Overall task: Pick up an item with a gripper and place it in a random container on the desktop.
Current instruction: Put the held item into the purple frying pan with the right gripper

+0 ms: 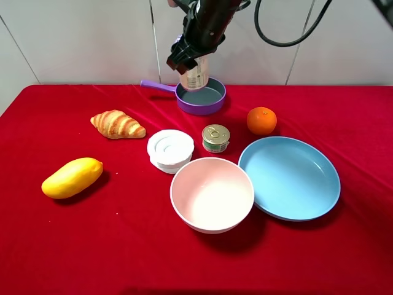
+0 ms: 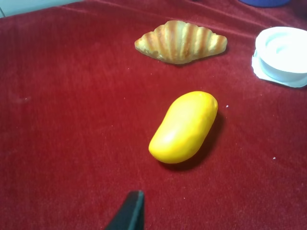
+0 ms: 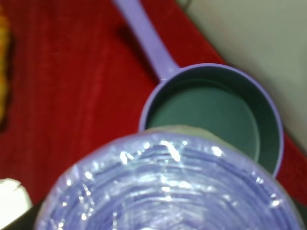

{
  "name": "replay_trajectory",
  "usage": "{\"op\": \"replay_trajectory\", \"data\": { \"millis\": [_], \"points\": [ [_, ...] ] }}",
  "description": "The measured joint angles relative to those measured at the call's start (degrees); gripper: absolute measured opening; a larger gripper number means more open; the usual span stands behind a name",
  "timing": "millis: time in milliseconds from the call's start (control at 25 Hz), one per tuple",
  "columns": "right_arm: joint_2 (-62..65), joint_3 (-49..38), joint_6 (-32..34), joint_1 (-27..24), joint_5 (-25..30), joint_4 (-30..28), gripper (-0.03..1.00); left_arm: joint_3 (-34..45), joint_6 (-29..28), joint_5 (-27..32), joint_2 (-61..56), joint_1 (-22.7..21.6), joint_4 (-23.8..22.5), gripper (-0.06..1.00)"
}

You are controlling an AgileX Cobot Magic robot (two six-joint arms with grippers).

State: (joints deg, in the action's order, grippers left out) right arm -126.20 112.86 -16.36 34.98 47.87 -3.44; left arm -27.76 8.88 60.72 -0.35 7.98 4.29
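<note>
One tool (image 1: 190,63) clamps the canister (image 1: 196,78) upright, long axis vertical, over the saucepan (image 1: 202,110).

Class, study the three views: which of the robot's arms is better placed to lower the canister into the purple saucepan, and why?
Right. The right pincer grips the canister just over the saucepan, while the left pincer hangs far off, near the mango and croissant.

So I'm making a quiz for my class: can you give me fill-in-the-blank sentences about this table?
The right tool holds the canister at the purple ____.
The plate beside the pink bowl is ____.
The yellow fruit near the croissant is a ____.
Missing: saucepan; blue; mango.
</note>
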Motion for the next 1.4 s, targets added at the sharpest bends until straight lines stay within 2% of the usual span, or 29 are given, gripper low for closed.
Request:
{"op": "replay_trajectory", "data": {
  "millis": [400,960,1400],
  "points": [
    [-6.06,8.13,-0.45,-2.55,0.71,2.02,0.47,0.00,0.00,0.00,0.00,0.00,0.00,0.98],
    [-10.71,8.53,-0.85,-5.36,-5.04,4.98,0.47,0.00,0.00,0.00,0.00,0.00,0.00,0.98],
    [-12.44,8.53,-0.85,-7.02,-5.93,5.37,0.47,0.00,0.00,0.00,0.00,0.00,0.00,0.98]
  ]
}}
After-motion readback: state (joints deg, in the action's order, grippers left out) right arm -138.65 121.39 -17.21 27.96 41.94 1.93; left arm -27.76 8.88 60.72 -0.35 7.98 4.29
